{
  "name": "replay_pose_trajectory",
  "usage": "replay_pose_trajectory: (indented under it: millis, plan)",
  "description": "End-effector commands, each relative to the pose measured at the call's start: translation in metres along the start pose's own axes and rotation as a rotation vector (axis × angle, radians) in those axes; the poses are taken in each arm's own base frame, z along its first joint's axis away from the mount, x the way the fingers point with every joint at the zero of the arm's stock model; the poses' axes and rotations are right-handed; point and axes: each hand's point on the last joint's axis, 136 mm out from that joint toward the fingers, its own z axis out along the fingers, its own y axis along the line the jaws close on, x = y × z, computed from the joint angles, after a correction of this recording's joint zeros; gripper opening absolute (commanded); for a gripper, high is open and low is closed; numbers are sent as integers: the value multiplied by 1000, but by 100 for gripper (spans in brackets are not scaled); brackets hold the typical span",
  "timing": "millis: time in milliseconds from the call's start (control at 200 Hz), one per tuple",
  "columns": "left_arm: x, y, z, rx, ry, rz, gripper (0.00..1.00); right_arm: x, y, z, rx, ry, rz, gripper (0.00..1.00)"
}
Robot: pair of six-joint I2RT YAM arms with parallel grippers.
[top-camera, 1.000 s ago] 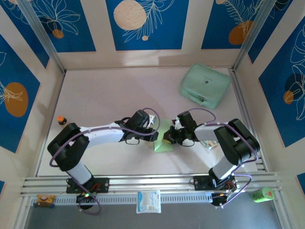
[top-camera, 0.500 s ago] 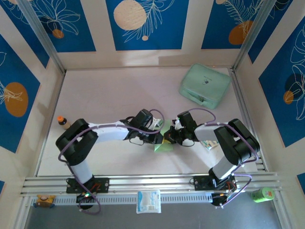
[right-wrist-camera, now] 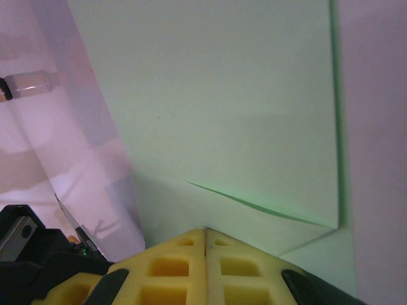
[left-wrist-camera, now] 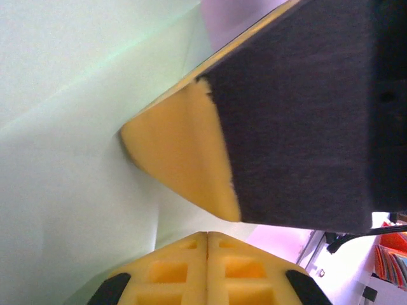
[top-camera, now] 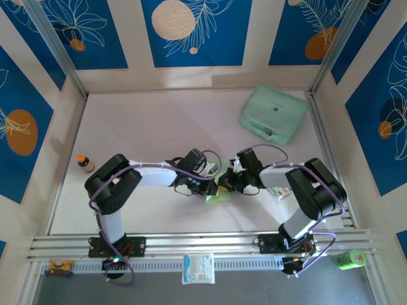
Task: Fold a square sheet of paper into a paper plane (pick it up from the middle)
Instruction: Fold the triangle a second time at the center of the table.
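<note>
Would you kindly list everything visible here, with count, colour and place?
paper: one, light green, near middle of table, between the grippers.
case: one, mint green, table's far right.
bottle: one, orange-capped, table's left edge.
packet: one, white and blue, near rail.
container: one, green, off the table, near right.
table: one, pale lilac.
left gripper: one, yellow pads, shut on the paper.
right gripper: one, yellow pads, shut on the paper.

1. Overhead, I get bright, even light from above; the table point(top-camera: 146, 127) looks pale and the shadows are soft.
2. My left wrist camera sits too close: the yellow pad point(left-wrist-camera: 181, 152) and green paper point(left-wrist-camera: 63, 190) blur, slightly washed out.
3. Right wrist: paper evenly lit, pinkish cast on the left, thin shadow along one fold.
</note>
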Motion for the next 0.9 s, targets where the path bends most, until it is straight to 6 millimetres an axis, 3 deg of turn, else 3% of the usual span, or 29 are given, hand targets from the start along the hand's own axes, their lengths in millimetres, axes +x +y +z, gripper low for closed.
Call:
replay_pose_trajectory:
  millis: [0,220,895]
  plan:
    - [4,4,3,-34,22,13,0,10,-36,1,122,11,92,0]
    - [12,16,1,-84,32,22,0,9,-36,1,124,8,93,0]
    - [43,28,-9,-116,64,19,0,9,-39,1,126,9,100,0]
